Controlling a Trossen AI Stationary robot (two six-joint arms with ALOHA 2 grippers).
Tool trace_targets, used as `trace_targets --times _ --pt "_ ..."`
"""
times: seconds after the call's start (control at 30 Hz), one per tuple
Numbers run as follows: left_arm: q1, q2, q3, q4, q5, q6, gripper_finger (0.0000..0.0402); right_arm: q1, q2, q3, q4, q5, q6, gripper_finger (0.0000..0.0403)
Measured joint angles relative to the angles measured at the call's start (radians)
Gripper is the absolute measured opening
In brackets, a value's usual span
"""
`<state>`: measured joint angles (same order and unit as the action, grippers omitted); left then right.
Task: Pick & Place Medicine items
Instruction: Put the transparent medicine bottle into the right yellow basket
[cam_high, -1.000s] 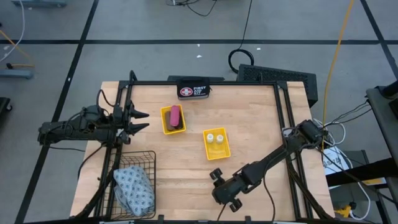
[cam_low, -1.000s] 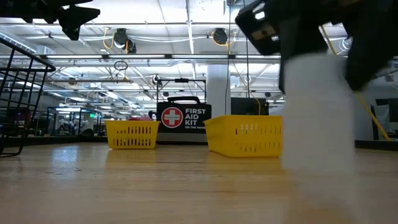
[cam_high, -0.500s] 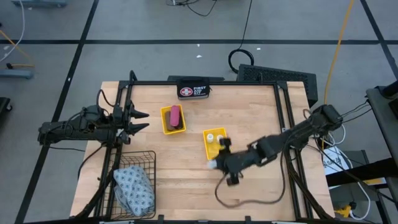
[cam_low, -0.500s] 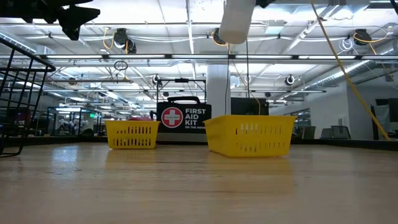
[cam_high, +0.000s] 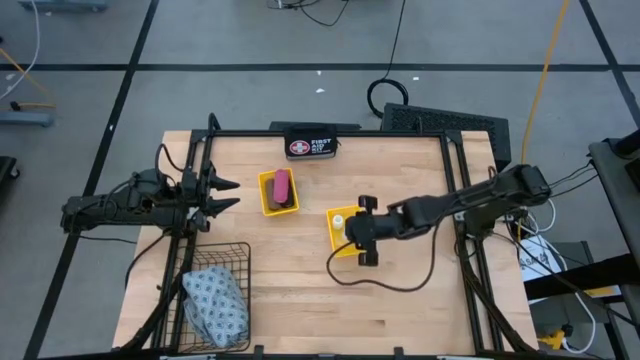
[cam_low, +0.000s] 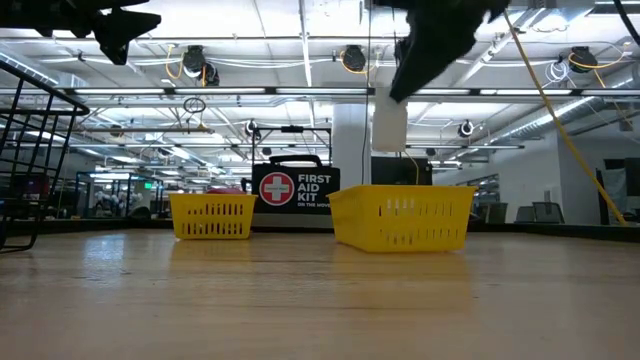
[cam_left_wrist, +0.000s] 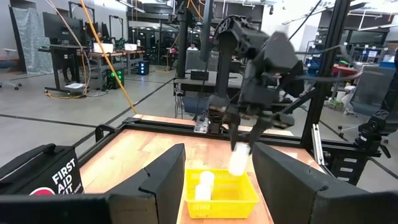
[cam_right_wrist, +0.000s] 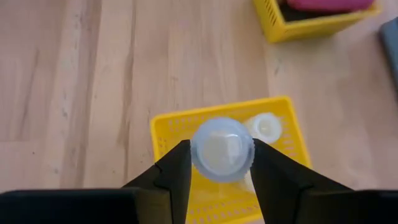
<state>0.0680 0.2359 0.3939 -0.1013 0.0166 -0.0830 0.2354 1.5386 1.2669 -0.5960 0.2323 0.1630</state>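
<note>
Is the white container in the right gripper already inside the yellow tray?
No. The white container hangs above the tray, held in the right gripper.

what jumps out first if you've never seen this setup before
The right gripper hangs over the yellow tray near the table's middle, clamped on a white round container, with more white containers in the tray below. Behind it, a second yellow tray holds a pink flat bar, in front of the black First Aid case. The left gripper waits open at the table's left edge, above a wire basket with a grey-blue patterned pouch.
</note>
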Motion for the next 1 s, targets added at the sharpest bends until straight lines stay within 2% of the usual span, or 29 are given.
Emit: trace_targets --times 0.43,0.63,1.0 --pt "0.000 0.000 0.000 0.000 0.000 0.000 0.0198 -0.095 0.000 -0.246 0.293 -0.154 -0.037 0.0132" --pt "0.000 0.000 0.000 0.000 0.000 0.000 0.0198 -0.118 0.001 -0.320 0.342 -0.160 -0.047 0.0132" --pt "0.000 0.000 0.000 0.000 0.000 0.000 0.0198 -0.123 0.001 -0.345 0.344 -0.167 -0.072 0.0132"
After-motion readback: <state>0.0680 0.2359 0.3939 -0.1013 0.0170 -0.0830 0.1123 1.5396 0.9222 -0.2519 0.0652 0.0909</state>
